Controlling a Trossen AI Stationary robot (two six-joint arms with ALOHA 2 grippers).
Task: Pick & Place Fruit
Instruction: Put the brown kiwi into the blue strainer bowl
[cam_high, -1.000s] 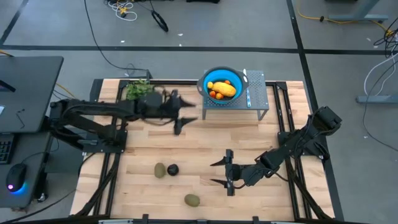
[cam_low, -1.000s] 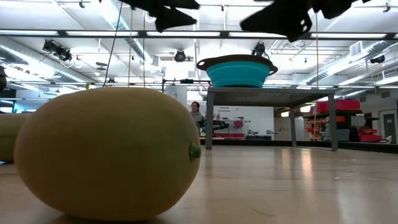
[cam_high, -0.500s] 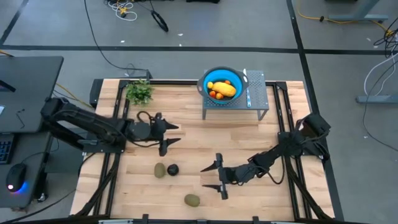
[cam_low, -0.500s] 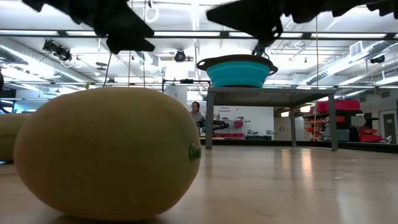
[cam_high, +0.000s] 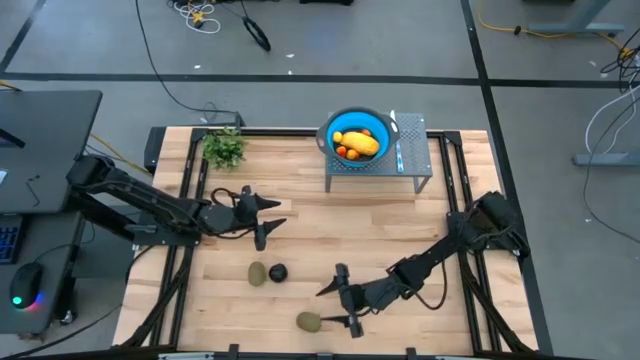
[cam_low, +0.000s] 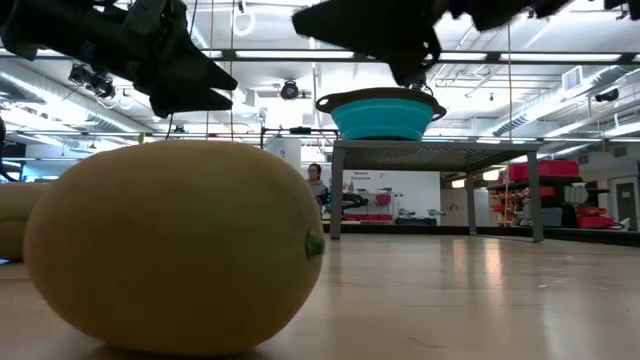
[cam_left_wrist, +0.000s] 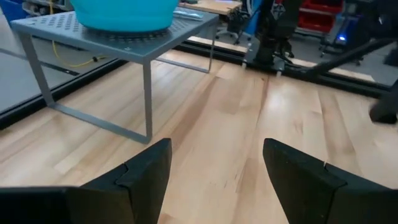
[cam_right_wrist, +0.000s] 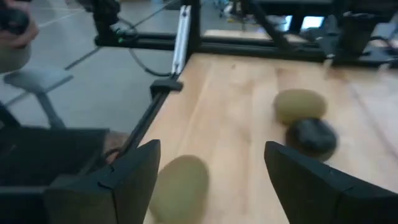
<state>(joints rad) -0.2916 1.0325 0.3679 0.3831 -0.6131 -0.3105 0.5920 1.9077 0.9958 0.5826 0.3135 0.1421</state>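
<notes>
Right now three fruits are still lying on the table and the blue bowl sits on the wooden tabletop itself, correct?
Not quite. The blue bowl sits on the grey metal stand, as the high view shows. Three fruits do lie on the table.

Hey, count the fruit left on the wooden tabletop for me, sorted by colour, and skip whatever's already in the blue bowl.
Olive-green ovals: 2, one beside the dark fruit, one near the front edge.
Blackish round fruit: 1.
Total: 3.
</notes>
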